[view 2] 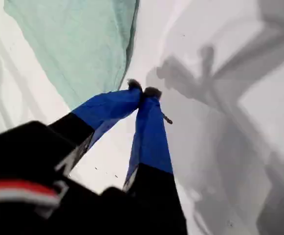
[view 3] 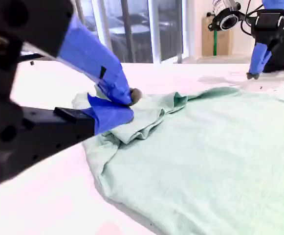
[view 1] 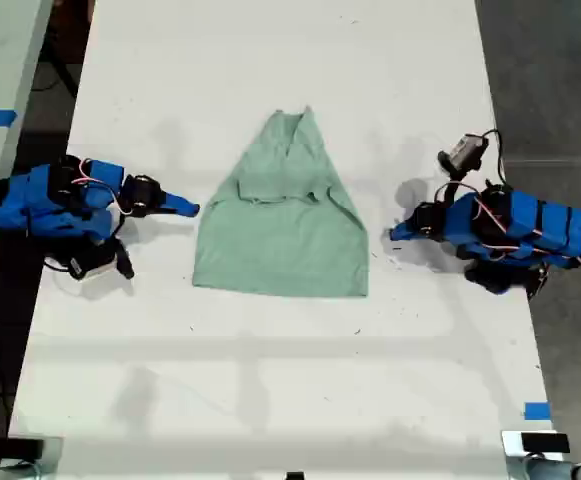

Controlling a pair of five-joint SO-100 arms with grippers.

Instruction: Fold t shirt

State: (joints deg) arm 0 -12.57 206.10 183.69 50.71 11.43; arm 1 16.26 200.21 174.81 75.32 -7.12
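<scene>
First wrist view: my first gripper (view 2: pixel 142 92), jaws closed tip to tip, stood over the white counter (view 2: pixel 220 147), with the t shirt (view 2: pixel 78 44) just beside. Second wrist view: my second gripper (view 3: pixel 131 104), jaws closed, was at the shirt's bunched edge. Exterior view: the shirt lay mid-counter between both arms, sleeves folded in.

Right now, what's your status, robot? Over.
Both shut, empty: my first gripper, my second gripper. The t shirt lies between them, partly folded, not gripped. Nothing in the way.
</scene>
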